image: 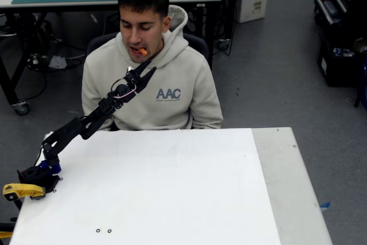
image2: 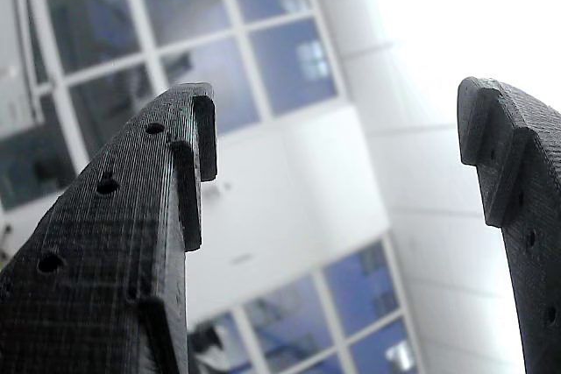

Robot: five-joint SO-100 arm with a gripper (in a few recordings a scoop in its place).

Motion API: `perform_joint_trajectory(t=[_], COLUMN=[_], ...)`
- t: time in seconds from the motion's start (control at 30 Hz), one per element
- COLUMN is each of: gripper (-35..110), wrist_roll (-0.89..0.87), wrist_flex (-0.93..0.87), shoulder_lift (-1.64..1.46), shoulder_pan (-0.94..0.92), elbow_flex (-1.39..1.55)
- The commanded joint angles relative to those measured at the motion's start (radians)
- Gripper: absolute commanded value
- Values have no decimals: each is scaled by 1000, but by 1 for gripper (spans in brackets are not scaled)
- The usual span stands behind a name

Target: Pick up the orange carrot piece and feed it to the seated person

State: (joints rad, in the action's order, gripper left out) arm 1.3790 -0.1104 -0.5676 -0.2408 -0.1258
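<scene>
Orange carrot piece sits between the seated person's lips, handed off. Gripper at its 5 o'clock, just below the chin, fingers partly open, empty, aimed upward.

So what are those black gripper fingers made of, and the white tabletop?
The black gripper fingers look like matte 3D-printed plastic: fine layer lines run across them and small round holes dot the surface. The white tabletop looks like a smooth, matte sheet, perhaps paper or laminate over a greyer board showing at the right; the fixed view leaves that open.
</scene>
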Motion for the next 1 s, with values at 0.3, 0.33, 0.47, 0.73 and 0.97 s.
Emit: perform_joint_trajectory(t=[0.3,0.33,0.47,0.73,0.97], gripper=[-3,-4,-1,-2,-2], wrist_roll=[0,0,-2,-3,-170], wrist_flex=[23,23,23,11,14], shoulder_lift=[-34,-34,-34,-97,-322], shoulder_pan=[-58,-67,-100,-158,-179], elbow_flex=[-2,2,31,193,532])
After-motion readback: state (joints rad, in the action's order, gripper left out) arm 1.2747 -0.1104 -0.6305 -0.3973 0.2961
